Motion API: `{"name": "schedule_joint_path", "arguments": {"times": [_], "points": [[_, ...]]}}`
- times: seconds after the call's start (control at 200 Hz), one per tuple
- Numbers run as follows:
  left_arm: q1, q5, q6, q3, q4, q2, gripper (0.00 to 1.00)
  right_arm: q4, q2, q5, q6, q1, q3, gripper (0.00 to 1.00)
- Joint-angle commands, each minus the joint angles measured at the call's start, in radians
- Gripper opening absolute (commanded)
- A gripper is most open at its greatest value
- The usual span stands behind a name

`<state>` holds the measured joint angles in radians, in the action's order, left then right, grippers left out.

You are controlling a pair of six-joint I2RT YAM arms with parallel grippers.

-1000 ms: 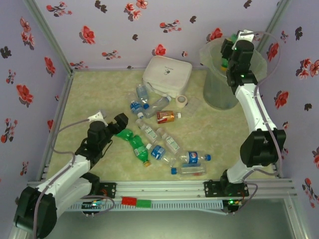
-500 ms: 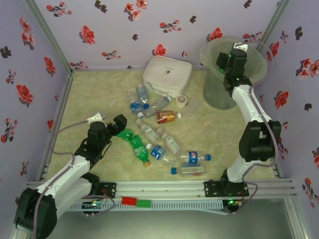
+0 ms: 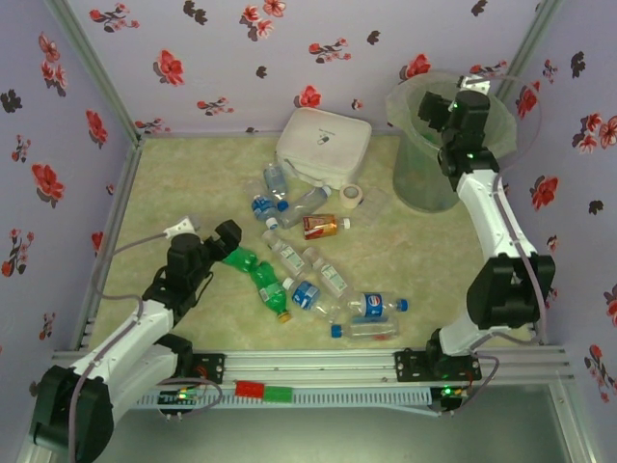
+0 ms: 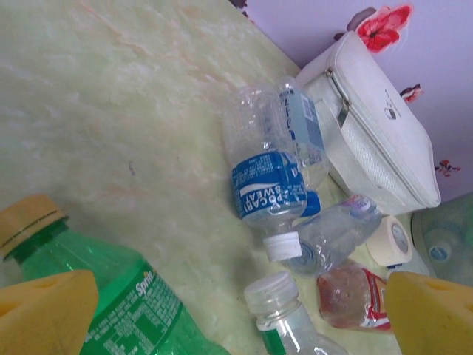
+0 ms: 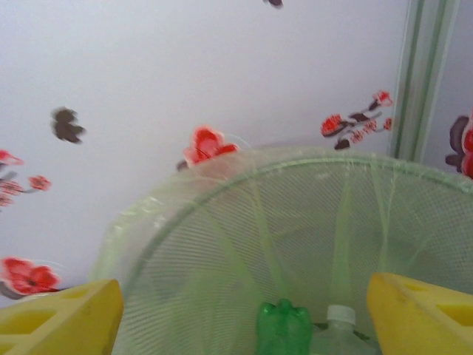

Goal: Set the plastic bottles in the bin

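Several plastic bottles lie on the table: two green ones (image 3: 258,275), an amber one (image 3: 323,226) and clear blue-labelled ones (image 3: 376,307). My left gripper (image 3: 228,238) is open, low over the green Sprite bottle (image 4: 111,299) with the yellow cap. Its fingers (image 4: 44,314) are around nothing. My right gripper (image 3: 441,109) hangs open over the bin (image 3: 416,164). Between its fingers (image 5: 425,310) I look down on a green bottle (image 5: 284,330) and a white-capped clear bottle (image 5: 340,319) inside the bin (image 5: 222,251).
A white rounded square box (image 3: 323,145) stands at the back centre, with a small tape roll (image 3: 352,195) just in front of it. A Pocari bottle (image 4: 270,185) lies near the box (image 4: 377,126). Flowered walls close in the back and both sides.
My right gripper has opened above the bin, and the green bottle it held now lies inside. My left gripper has crept slightly to the left.
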<state>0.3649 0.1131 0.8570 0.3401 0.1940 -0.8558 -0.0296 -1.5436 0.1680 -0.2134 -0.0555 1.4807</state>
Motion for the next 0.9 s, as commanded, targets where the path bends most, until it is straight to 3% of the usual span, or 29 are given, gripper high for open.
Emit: {"name": "schedule_joint_path", "arguments": {"times": [0.0, 0.2, 0.405, 0.435, 0.635, 0.895], "points": [[-0.030, 0.025, -0.045, 0.057, -0.016, -0.003, 1.00, -0.041, 0.092, -0.068, -0.030, -0.034, 0.001, 0.86], [-0.066, 0.015, -0.106, 0.106, -0.071, -0.001, 1.00, -0.153, 0.227, -0.054, 0.077, -0.205, -0.105, 0.87], [-0.097, 0.007, -0.102, 0.106, -0.098, 0.007, 1.00, -0.287, 0.260, -0.125, 0.049, -0.374, -0.187, 0.94], [-0.102, 0.007, -0.095, 0.106, -0.105, 0.008, 1.00, -0.300, 0.249, -0.118, 0.039, -0.405, -0.190, 0.99], [-0.166, 0.003, -0.018, 0.079, -0.145, 0.032, 1.00, -0.320, 0.140, -0.071, -0.047, -0.598, -0.198, 1.00], [-0.285, -0.065, 0.016, 0.051, -0.200, 0.069, 1.00, -0.410, -0.100, -0.162, -0.211, -0.783, -0.094, 0.99]]}}
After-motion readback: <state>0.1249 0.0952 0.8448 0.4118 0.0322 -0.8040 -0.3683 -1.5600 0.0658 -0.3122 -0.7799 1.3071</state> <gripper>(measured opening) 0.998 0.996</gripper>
